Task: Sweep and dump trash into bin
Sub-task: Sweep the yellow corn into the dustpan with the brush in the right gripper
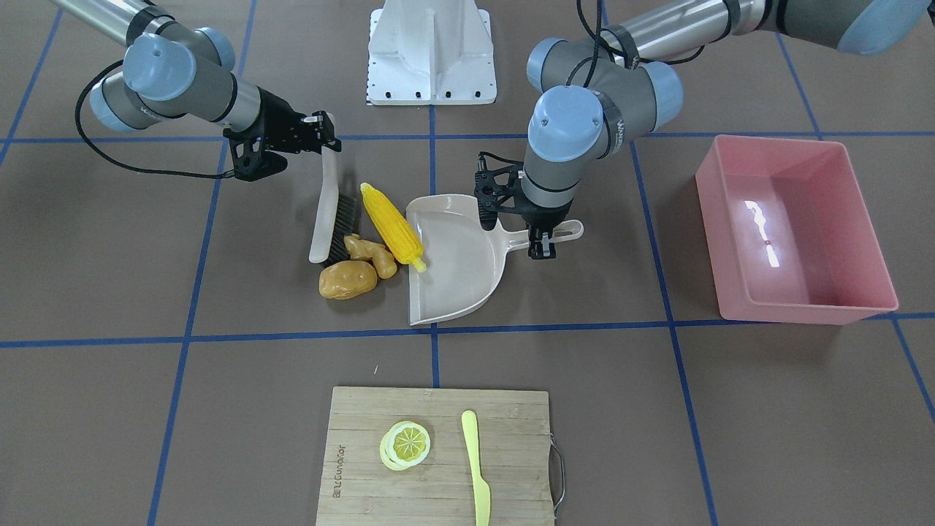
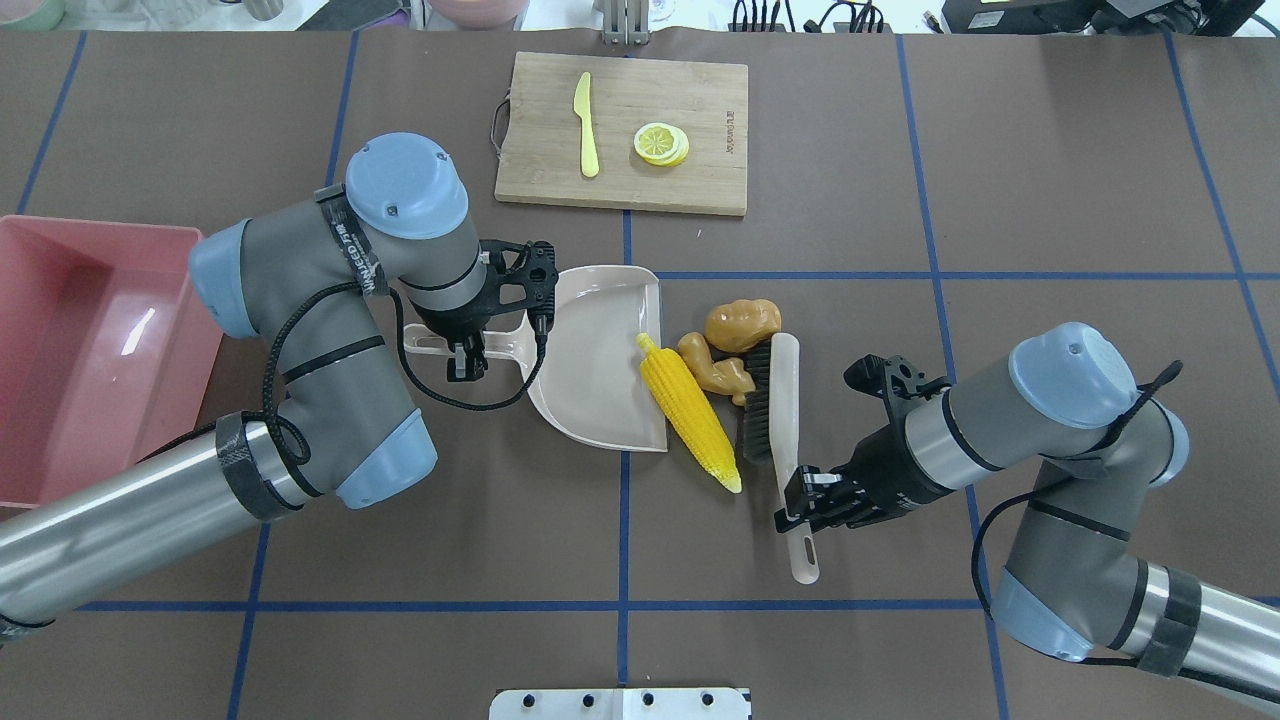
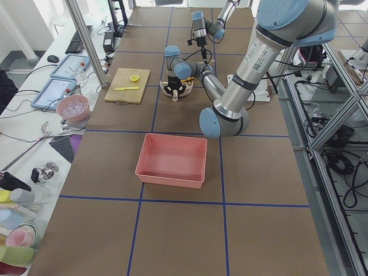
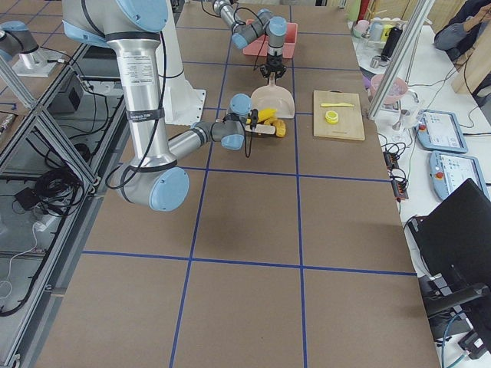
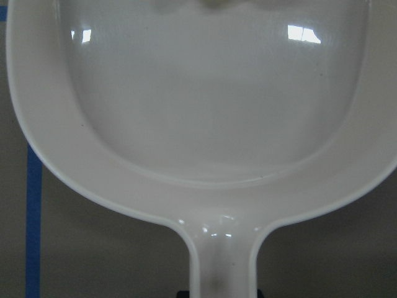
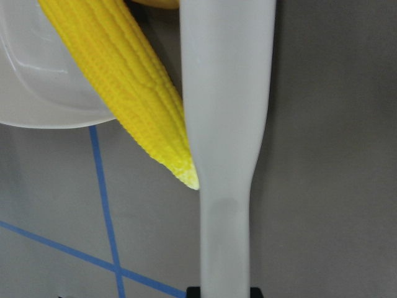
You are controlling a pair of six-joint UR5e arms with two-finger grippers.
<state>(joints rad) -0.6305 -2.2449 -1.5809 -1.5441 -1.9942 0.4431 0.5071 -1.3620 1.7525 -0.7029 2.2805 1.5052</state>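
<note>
The trash lies mid-table: a yellow corn cob [image 2: 690, 410] with one end on the lip of the beige dustpan [image 2: 600, 350], a tan ginger root [image 2: 715, 367] and a brown potato [image 2: 742, 323] beside it. A brush [image 2: 782, 400] stands against them on the side away from the pan. My right gripper [image 2: 800, 500] is shut on the brush handle [image 6: 226, 124]. My left gripper [image 2: 465, 360] is shut on the dustpan handle [image 5: 220, 267]. The pink bin [image 2: 90, 330] sits empty at the far left, beyond my left arm.
A wooden cutting board [image 2: 700, 110] at the far table edge carries a lemon slice [image 2: 660, 143] and a pale yellow knife [image 2: 586, 125]. The white robot base [image 1: 431, 51] stands at the near edge. Blue tape lines cross the brown table.
</note>
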